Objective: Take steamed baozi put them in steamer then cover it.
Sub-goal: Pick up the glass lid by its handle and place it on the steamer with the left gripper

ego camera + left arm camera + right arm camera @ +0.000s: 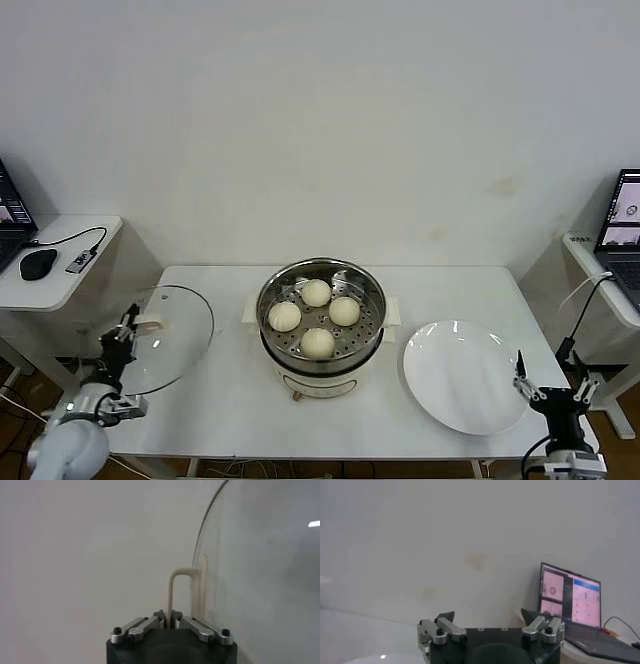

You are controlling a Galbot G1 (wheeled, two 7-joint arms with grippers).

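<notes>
Left gripper (130, 322) pinched on the cover's (172, 338) cream handle, lid held tilted off the table's left edge. Glass: stiff, slick, breakable, probably weighty; the handle is the only sound hold. Baozi (316, 292) sit in the steamer (268, 300). Right gripper (550, 390) spread, idle.

The laptop (625, 225) on the right is cut off by the head view's edge, and its screen is too small to read. Another laptop (12, 215) on the left is mostly out of the picture too. In the left wrist view, the cover (260, 570) runs off the edge, so only part of its glass shows. The steamer (320, 335) hides the table (230, 400) under it.
</notes>
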